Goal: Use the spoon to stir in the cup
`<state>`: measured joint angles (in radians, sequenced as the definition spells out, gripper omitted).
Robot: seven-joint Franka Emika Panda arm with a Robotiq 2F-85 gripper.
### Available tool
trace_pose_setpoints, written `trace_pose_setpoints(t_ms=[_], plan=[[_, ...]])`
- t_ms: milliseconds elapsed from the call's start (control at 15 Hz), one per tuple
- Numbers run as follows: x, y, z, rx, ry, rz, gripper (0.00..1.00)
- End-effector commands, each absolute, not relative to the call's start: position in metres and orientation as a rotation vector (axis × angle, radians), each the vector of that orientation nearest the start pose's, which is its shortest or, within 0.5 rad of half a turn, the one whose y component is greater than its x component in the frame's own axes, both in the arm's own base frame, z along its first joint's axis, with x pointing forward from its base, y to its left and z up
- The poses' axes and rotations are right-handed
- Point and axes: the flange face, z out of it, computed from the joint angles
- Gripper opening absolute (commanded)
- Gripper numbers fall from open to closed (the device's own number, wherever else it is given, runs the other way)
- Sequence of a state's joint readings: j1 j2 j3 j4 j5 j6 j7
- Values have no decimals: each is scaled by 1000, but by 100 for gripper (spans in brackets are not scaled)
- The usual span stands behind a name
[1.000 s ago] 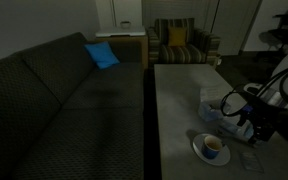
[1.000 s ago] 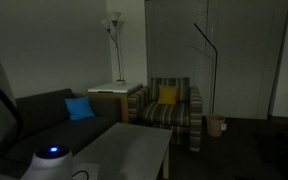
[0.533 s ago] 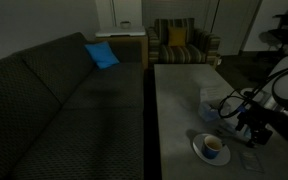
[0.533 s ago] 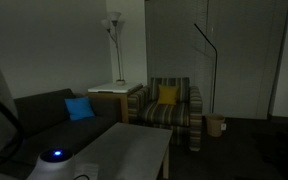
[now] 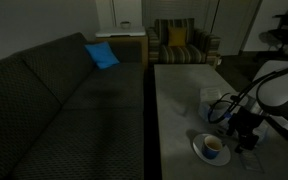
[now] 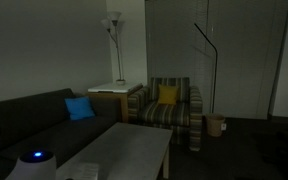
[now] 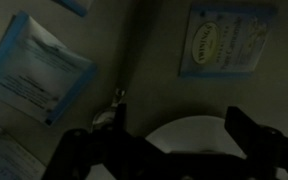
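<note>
On the surface (image 5: 179, 95), the cup (image 5: 213, 146) sits on its saucer (image 5: 197, 152) just beside the open, empty end effector (image 5: 246, 130), which must next go down and pinch what may be the spoon (image 7: 118, 98).

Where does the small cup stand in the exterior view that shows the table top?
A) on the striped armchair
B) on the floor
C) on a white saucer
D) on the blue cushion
C: the cup stands on the white saucer, which lies on the table.
</note>
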<state>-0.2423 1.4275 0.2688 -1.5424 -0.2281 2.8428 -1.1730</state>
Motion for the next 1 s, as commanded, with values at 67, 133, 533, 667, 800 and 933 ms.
trace_pose_setpoints(t_ms=[67,133,533,667,800,933], plan=[[556,25,-174,-2468,-1555,-60,100],[554,20,-176,-2486,-1531,-58,100],[549,-4,-177,-2543,-1505,-109,100],[551,-2,-175,-2529,-1499,-140,100],[553,4,-165,-2494,-1490,-171,100],[554,10,-153,-2446,-1464,-193,100]])
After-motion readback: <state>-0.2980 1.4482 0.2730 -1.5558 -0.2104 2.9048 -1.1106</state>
